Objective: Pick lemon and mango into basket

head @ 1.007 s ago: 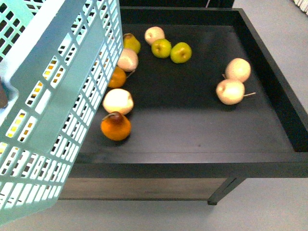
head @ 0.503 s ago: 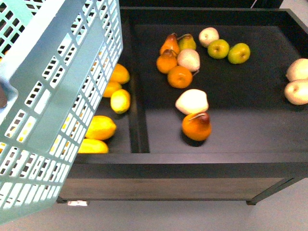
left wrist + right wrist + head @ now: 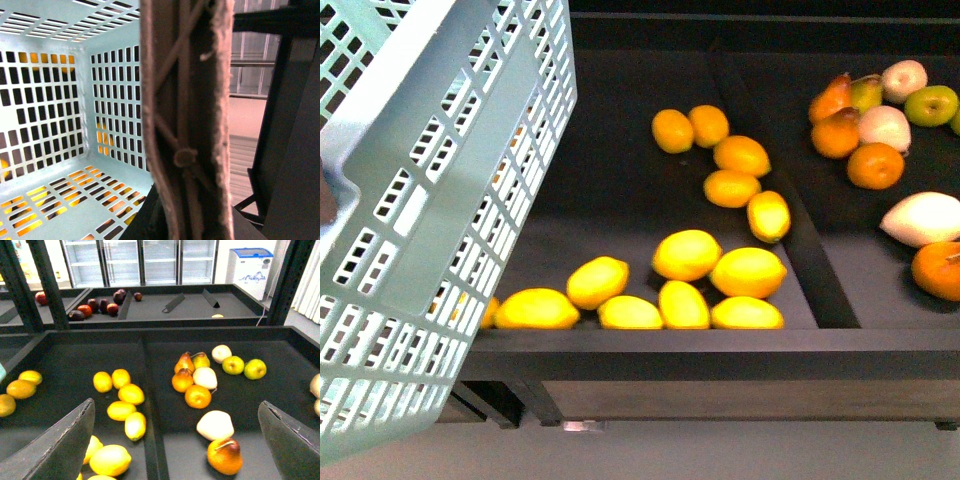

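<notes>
Basket (image 3: 450,200) hanging tilted at left, lemons (image 3: 748,272) lying in tray (image 3: 650,345) beside it. Right gripper (image 3: 175,404) gaping wide, holding nothing. Left gripper's grip hiding behind brown handle (image 3: 187,120): cannot tell

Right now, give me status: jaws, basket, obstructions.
Right gripper: jaws wide open, empty. Left gripper hidden behind basket handle. Basket raised, tilted, visible floor bare. Lemons in tray, nothing blocking.

basket (image 3: 50,100) interior aqua | brown handle (image 3: 190,125) close across view (yellow through slots)
</notes>
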Tool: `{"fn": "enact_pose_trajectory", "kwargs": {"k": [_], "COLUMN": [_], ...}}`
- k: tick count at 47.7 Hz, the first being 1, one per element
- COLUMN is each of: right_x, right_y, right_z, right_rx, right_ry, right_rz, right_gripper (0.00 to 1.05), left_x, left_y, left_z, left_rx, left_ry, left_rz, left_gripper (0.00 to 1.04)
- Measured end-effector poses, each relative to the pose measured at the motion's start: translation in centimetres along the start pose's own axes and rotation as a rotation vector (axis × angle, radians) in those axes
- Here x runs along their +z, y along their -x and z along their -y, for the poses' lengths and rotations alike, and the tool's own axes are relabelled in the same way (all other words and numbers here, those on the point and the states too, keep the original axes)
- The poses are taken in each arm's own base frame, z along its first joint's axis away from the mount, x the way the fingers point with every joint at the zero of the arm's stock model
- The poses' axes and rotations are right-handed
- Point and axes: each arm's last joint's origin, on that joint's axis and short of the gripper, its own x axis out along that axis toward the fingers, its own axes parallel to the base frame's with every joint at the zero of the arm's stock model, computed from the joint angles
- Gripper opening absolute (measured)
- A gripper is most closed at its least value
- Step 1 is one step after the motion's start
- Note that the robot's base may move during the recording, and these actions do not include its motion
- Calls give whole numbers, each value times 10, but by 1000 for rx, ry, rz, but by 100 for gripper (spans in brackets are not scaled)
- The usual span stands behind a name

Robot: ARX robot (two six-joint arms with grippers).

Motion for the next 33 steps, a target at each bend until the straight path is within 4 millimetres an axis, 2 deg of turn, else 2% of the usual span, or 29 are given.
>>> {"fn": "enact_pose_trajectory", "kwargs": {"k": [33], "right_x": [0], "right_y": [0], "right_z": [0], "right_rx": [3], "right_ry": [0], "right_rz": [0], "right_gripper": [96], "left_x": [0], "left_y": [0], "left_z": [0], "left_rx": [0], "left_ry": [0], "left_rz": [3], "left_gripper": [5]}}
